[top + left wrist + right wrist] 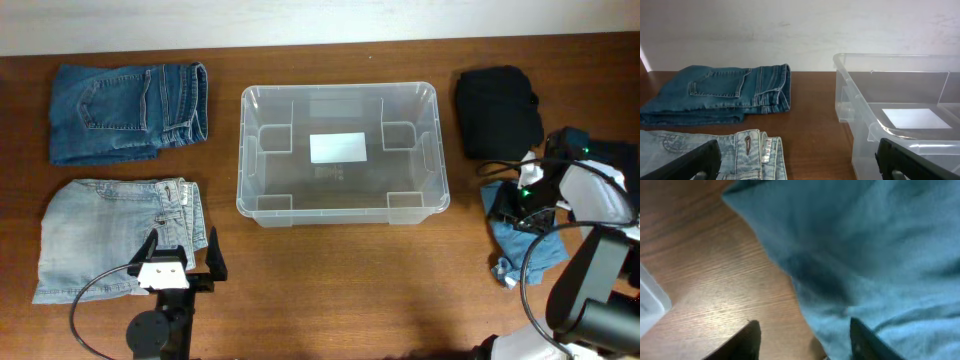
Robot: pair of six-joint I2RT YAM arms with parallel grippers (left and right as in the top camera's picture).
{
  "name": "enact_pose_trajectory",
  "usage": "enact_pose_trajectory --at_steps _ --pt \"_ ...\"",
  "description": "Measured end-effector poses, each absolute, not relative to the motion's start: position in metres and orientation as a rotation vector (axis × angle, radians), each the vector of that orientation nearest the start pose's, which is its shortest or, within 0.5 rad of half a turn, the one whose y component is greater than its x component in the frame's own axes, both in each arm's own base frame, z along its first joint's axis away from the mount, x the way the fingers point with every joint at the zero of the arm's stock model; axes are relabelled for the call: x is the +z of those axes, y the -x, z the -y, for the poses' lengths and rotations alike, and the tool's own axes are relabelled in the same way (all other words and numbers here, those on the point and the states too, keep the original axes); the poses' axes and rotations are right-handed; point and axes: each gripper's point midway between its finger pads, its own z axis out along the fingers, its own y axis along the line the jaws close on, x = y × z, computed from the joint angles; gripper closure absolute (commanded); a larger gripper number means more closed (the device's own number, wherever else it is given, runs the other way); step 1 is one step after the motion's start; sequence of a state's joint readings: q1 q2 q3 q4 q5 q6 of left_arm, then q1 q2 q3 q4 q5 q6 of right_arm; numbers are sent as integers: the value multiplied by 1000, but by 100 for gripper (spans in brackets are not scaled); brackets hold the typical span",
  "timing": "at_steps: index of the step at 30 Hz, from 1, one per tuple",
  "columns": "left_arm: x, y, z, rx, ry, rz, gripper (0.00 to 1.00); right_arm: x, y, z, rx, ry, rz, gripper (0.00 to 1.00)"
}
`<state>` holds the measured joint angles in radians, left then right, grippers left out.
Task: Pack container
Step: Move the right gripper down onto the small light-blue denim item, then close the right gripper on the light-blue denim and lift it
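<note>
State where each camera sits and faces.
Overhead: above the table, facing straight down on the container; left gripper, right arm show.
Left wrist: low over light jeans, facing level toward dark jeans; own open fingers show.
Right wrist: close above blue cloth, facing down; right gripper shows.
Shared: overhead and left wrist both see container, both jeans.

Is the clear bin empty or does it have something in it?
Empty. Only the white label shows inside the container; dark jeans, pale jeans and a black garment lie outside it.

No readable text — only a white label [337, 147] on the container [243, 150] bottom, its marking indiscernible.
</note>
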<state>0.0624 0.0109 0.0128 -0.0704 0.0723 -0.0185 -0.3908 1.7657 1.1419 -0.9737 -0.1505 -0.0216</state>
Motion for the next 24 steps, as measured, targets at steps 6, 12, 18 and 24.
enact_pose_trajectory --at_steps 6,12,18,24 --pt "160 -246 -3 -26 11 -1639 1 10 -276 95 195 -595 -3164 29" --pt "160 -246 -3 -26 11 -1639 1 6 -275 94 187 -589 -3183 21" --pt "160 -246 -3 -26 11 -1639 1 2 -284 110 56 -655 -3133 17" --pt "160 -246 -3 -26 11 -1639 1 -1 -299 129 -71 -898 -2999 17"
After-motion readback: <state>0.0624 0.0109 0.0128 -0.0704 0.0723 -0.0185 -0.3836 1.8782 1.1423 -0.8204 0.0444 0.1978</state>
